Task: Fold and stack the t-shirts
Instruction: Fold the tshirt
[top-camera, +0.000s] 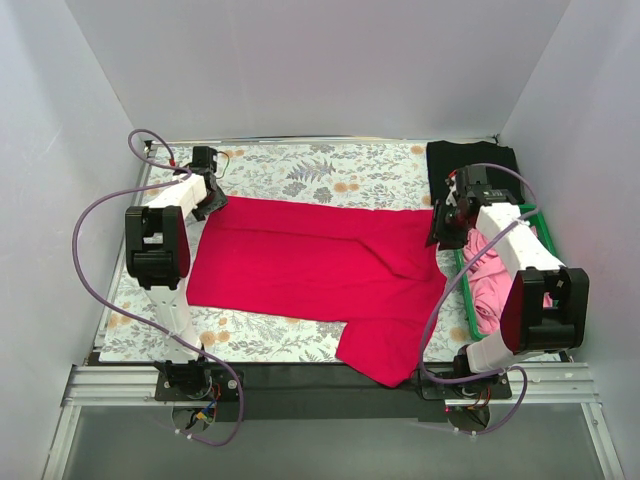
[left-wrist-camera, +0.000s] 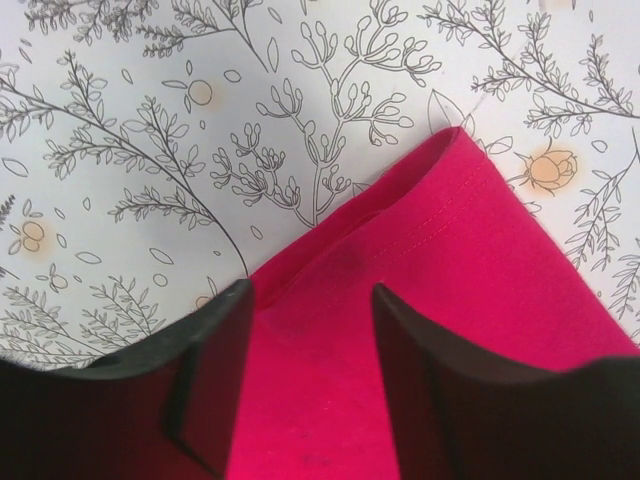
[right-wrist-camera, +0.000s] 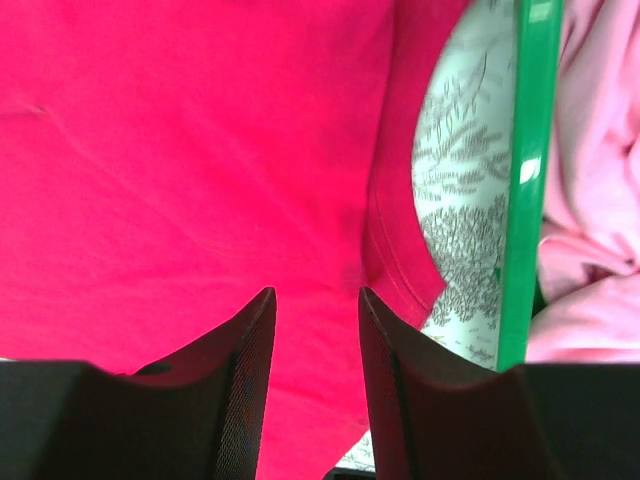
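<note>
Currently crimson t-shirt (top-camera: 320, 265) spread flat on the floral worktop (top-camera: 300, 170), its far-left hemmed corner below the left pincer (left-wrist-camera: 310, 295), jaws parted, released, its right edge below the right pincer (right-wrist-camera: 315, 295), also released, green bin (right-wrist-camera: 530, 150) with pink t-shirts (right-wrist-camera: 590, 200) just beside, black t-shirt (top-camera: 475, 160) beyond.

left claw (left-wrist-camera: 312, 300) parted, pointing downward, right claw (right-wrist-camera: 316, 300) parted too (a slightly narrower gap), pointing downward

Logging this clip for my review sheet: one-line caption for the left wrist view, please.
Left gripper open over a hemmed corner of the crimson t-shirt, which lies on the floral tablecloth.
</note>
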